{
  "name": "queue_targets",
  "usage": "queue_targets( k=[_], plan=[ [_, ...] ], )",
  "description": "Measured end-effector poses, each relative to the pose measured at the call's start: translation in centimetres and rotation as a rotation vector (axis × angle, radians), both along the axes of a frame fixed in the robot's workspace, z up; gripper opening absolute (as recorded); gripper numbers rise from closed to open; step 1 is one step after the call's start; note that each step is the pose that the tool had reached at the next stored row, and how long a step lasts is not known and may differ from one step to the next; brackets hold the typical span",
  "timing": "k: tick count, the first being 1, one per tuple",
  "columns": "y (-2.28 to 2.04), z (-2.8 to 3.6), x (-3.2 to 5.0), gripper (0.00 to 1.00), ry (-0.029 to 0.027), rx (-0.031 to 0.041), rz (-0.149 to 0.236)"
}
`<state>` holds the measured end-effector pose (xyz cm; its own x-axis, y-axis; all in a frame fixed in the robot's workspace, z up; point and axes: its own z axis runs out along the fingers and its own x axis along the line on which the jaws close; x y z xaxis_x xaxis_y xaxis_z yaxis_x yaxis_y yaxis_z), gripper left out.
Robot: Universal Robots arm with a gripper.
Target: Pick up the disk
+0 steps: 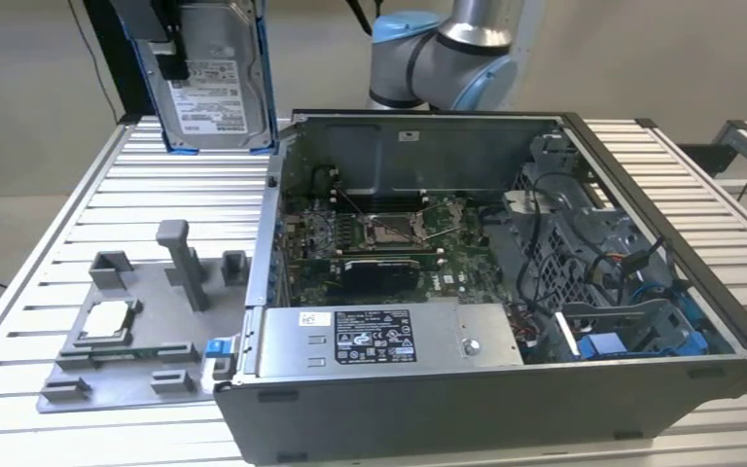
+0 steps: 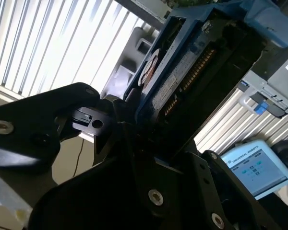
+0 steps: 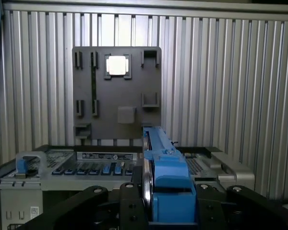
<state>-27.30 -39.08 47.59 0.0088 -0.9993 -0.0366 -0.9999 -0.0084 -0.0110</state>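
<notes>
the disk [image 1: 218,83] was already off every surface. in the exterior view it hung in the air at about eleven o'clock from the open computer case [image 1: 504,292], above the slatted tabletop [image 1: 192,185] and just off the case's rear corner, touching neither. its long axis stood close to upright, a little tilted, with the broad labelled face turned toward the camera. the gripper [image 3: 167,203] sat at the disk's upper end, so the drive lay straight down from the fingers [image 3: 129,203], toward six o'clock in the exterior view. in the first wrist view the disk ran edge-on away from the camera, and the black fingers were clenched on it from either side with no gap showing. judged from that, the grasp looked settled and the lift largely made.

the disk was a flat silver-grey metal slab with a white printed label [image 1: 211,117] on its face. a blue carrier bracket [image 1: 266,88] framed it, showing as a bright edge down its side and as a chunky blue end piece in the first wrist view. toward eight o'clock of the exterior view a grey fixture plate [image 1: 127,375] lay on the tabletop with a small square processor chip [image 1: 104,319] seated in it. the grey power-supply box [image 1: 387,336] sat inside the case — both well apart from the held disk.
</notes>
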Motion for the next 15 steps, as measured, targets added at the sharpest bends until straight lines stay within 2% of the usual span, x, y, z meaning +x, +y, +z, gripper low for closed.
queue_targets(
  k=[15],
  plan=[
    [-0.14, -0.03, 6.86, 0.00, 0.0009, 0.0000, 0.000]
  ],
)
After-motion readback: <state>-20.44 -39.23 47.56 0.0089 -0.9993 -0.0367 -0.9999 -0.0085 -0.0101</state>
